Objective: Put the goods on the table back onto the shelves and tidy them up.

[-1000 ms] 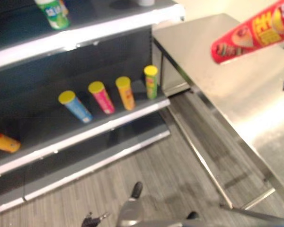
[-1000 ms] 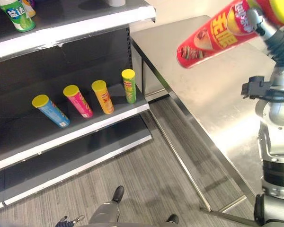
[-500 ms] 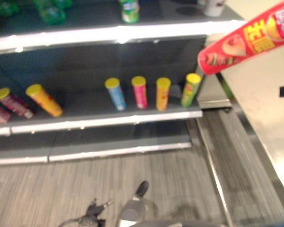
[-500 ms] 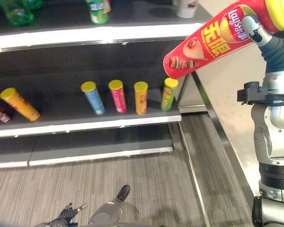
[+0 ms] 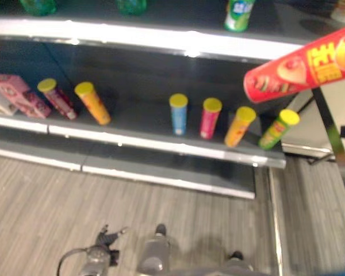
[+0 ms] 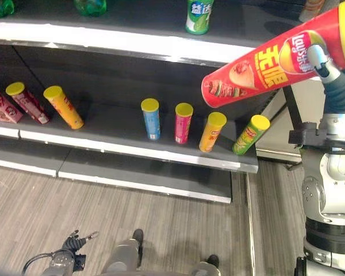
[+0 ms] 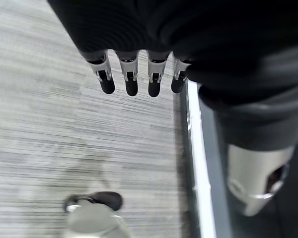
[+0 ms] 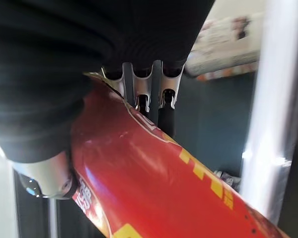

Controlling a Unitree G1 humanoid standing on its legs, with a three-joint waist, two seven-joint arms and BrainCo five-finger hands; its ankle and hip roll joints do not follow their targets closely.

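Transport step: right hand (image 6: 321, 57) grips the red can (image 6: 264, 60) aloft, above the shelf (image 6: 132, 150) row's right end. Left hand (image 7: 131, 79) hangs relaxed, empty. Next: lower the can upright beside the green can (image 6: 250, 134).

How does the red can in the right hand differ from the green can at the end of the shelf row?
The red can is held in the air by the right hand, lying near level; the green can stands on the shelf, upright. The red can looks much bigger, because it is nearer the camera. Red body against green. Both are tube cans with yellow lids.
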